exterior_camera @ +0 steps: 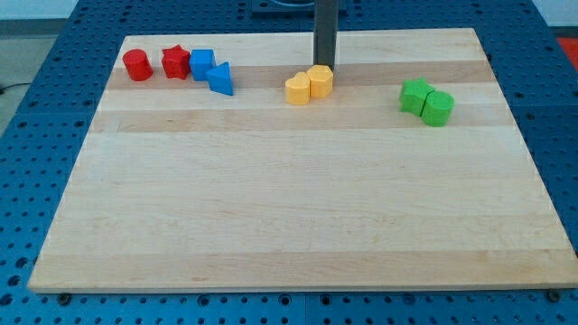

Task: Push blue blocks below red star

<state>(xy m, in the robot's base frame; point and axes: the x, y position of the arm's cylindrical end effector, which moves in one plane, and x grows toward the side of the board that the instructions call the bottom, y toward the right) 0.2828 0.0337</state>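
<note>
A red star (176,62) sits near the view's top left on the wooden board (298,199). A blue cube (201,64) touches its right side, and a blue triangle (220,79) lies just to the lower right of the cube. My tip (324,67) stands at the view's top centre, just above a yellow hexagon block, well to the right of the blue blocks.
A red cylinder (137,65) sits left of the red star. A yellow heart (297,88) and a yellow hexagon (320,80) touch at top centre. A green star (415,95) and a green cylinder (438,107) sit at the top right.
</note>
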